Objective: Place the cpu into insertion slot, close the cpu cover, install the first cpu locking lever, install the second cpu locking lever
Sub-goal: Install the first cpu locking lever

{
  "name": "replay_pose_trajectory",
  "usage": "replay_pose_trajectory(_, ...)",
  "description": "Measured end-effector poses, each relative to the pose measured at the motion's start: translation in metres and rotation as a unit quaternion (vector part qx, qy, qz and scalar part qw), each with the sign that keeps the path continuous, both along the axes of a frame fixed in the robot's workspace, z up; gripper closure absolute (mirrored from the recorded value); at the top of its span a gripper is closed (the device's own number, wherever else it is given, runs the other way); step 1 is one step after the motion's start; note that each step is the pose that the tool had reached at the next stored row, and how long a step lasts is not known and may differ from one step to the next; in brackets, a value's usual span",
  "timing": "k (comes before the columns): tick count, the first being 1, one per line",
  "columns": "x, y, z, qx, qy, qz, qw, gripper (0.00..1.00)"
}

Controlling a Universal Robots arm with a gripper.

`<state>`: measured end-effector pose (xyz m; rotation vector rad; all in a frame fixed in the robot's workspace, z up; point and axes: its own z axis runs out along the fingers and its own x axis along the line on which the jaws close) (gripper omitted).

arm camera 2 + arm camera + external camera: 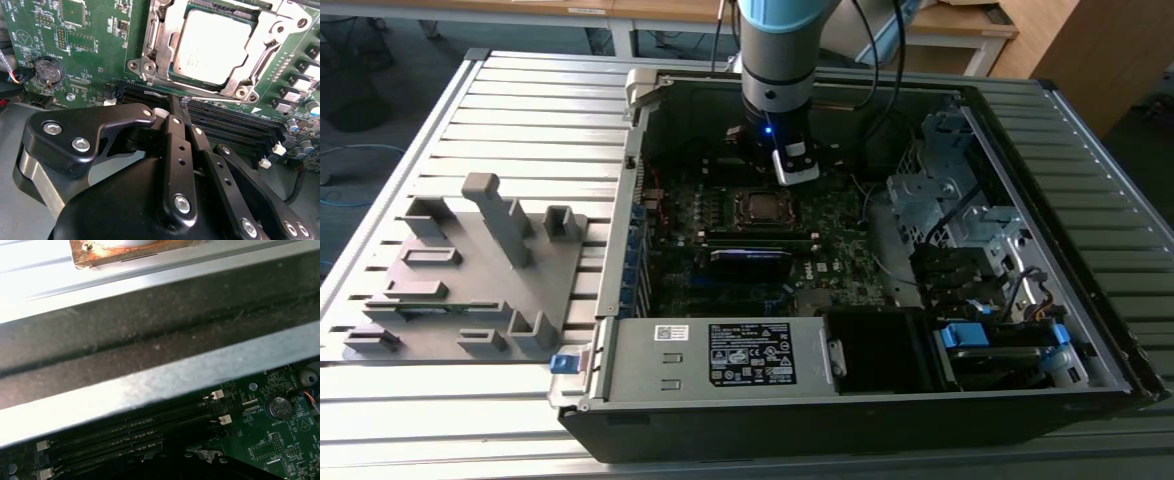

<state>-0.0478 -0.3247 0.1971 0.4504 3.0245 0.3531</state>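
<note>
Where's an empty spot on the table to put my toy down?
The bare table slats past the grey fixture, on the exterior view's left of the computer case. Inside the case it is crowded: the gripper hangs above the motherboard.

Grey moulded fixture (pixel 467 290) beside open computer case (pixel 854 435)

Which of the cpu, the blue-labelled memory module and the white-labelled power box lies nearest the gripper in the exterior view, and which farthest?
Measured from the gripper:
1. The cpu, in its socket just beside the gripper.
2. The blue-labelled memory module, farther along the board past the cpu.
3. The white-labelled power box, by the case wall at the bottom of the exterior view.
</note>
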Motion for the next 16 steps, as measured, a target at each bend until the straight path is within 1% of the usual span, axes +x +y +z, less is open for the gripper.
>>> replay_pose_trajectory(11,-0.0006,0.0001,-0.0008,-0.0007,-0.0006,-0.001,1.0000,0.90)
replay_pose_trajectory(13,-0.0006,0.0001,-0.0011,-0.0027,-0.0005,-0.001,1.0000,0.90)
replay_pose_trajectory(16,-0.0006,0.0001,-0.0018,-0.0079,-0.0005,-0.001,1.0000,0.90)
